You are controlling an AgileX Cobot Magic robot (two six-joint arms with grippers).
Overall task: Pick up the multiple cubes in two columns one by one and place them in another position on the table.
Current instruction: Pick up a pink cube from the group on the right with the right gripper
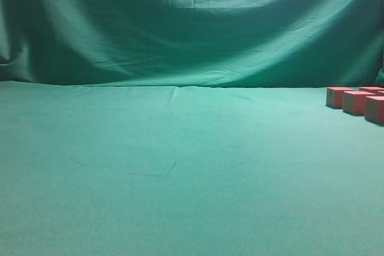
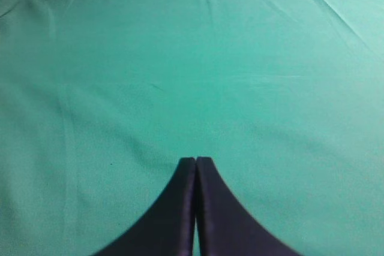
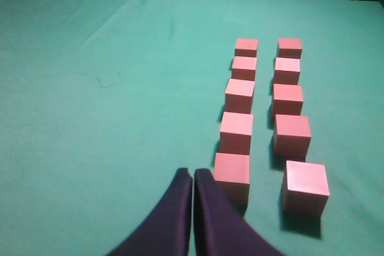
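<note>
both jaws closed, empty — ten cubes [image 3: 264,112] sit in two columns on table [image 3: 120,118].

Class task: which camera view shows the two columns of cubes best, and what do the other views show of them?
The right wrist view: all ten cubes show in two columns of five on the table, beyond the shut right gripper. The exterior view catches only a few at its right edge, some cut off. The left wrist view shows none, just cloth and the shut left gripper.
</note>
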